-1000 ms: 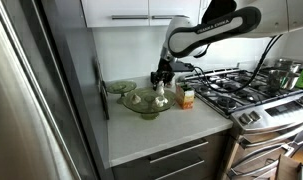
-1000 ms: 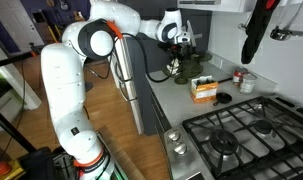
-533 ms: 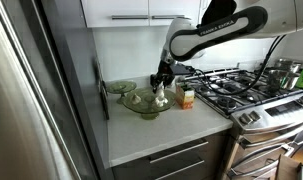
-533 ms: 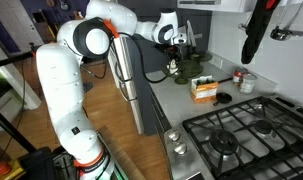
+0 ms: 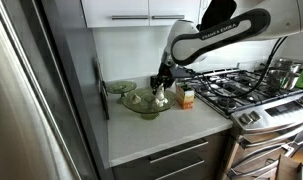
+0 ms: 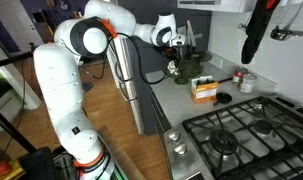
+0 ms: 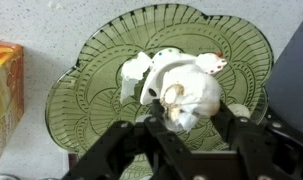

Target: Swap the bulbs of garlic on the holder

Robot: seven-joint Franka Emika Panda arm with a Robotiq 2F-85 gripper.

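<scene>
In the wrist view the holder (image 7: 91,95), a wide pale green glass dish, fills the frame. My gripper (image 7: 189,128) is over it, its jaws closed on the sides of a whitish garlic bulb (image 7: 194,92) above one side of the dish. Another whitish piece (image 7: 139,75) lies just left of that bulb; I cannot tell whether it is a second bulb or the centre piece. In both exterior views the gripper (image 5: 161,84) (image 6: 176,66) hangs low over the holder (image 5: 143,102) on the counter.
An orange-and-white carton (image 5: 186,97) (image 6: 203,90) (image 7: 3,90) stands beside the holder. A smaller green glass dish (image 5: 119,87) sits behind it near the wall. A gas stove (image 5: 236,90) lies beyond the carton and a fridge side (image 5: 31,90) borders the counter.
The arm's upper links have shifted slightly. The gripper stays low over the holder.
</scene>
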